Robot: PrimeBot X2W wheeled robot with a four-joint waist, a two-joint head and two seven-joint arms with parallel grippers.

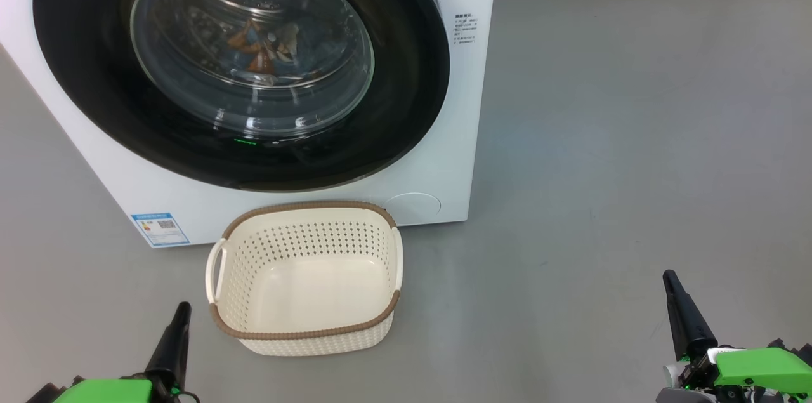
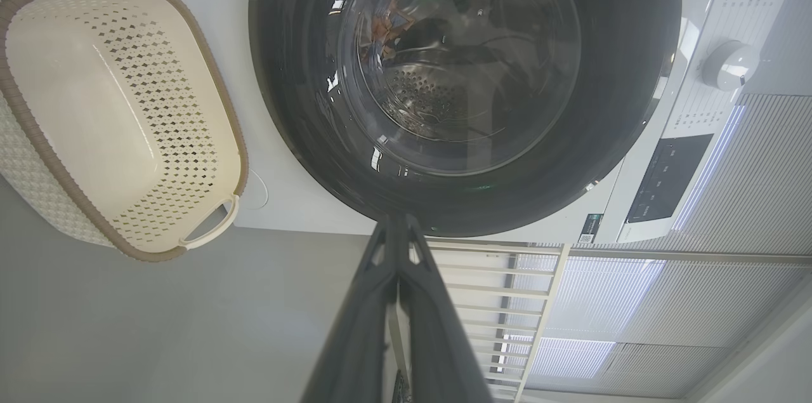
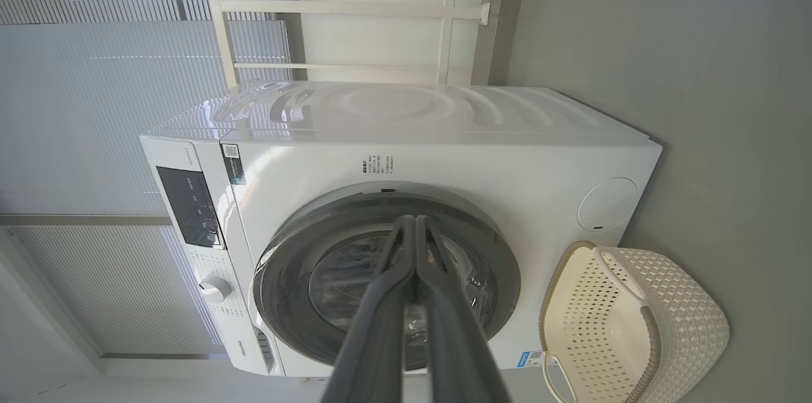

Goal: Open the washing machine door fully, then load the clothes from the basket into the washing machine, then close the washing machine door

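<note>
Head view, bottom of the frame first: the left claw rises from the lower left corner and the right claw from the lower right. Each is pinched fully together with nothing between its fingers. Both hang over bare grey floor, well apart from everything else. Just to the right of the left claw, low in the centre of the frame, the basket sits upright on the floor. Its cream bottom is bare, so no clothes are left to load. Right behind it, filling the upper left of the frame, stands the washing machine, white and boxy, with a blue label at its lower left corner. The washing machine door lies flush against the front, its glossy black rim unbroken all round, which reads as closed. Through the bulging glass, at the top centre-left, the clothes show as a small orange-and-pale bundle in the steel drum. Judging by this, all three steps look done: the load is in, the door is shut, and nothing seems left but to rest the arms
</note>
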